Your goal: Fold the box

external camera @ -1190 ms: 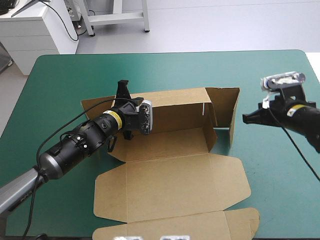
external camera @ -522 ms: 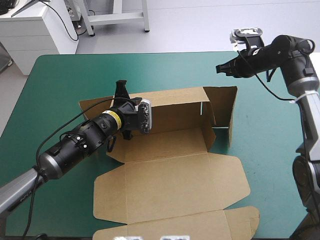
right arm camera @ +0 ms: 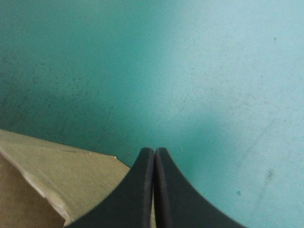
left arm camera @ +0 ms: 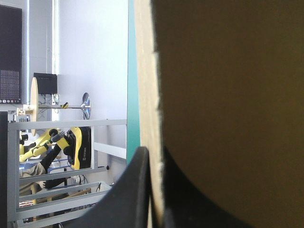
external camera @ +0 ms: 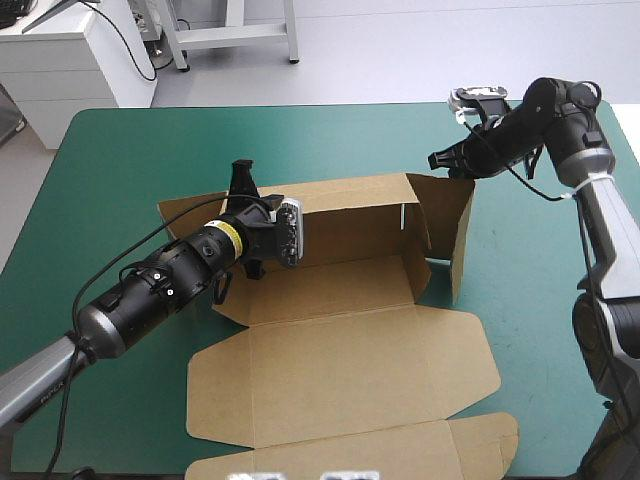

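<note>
The brown box (external camera: pixel 340 340) lies on the teal-green cover with its back wall raised and its lid flat toward the near edge. My left gripper (external camera: pixel 243 180) is shut on the box at the left end of the raised back wall; the board edge (left arm camera: pixel 148 95) stands between its black fingers (left arm camera: pixel 130 190). My right gripper (external camera: pixel 436 160) is shut and hovers just above the top of the box's upright right end flap (external camera: pixel 455 215). Under the right gripper's tips (right arm camera: pixel 154 154) a corner of that flap (right arm camera: pixel 61 175) shows against the cover.
The teal-green cover (external camera: pixel 130 160) spreads on all sides of the box. A loose flap of the lid (external camera: pixel 480 440) reaches near the table's front edge. A white cabinet (external camera: pixel 70 50) stands beyond the far left corner.
My right arm swung from beside the box's right side up toward the far edge, then came in over the right end flap. The left gripper kept its hold on the back wall.
</note>
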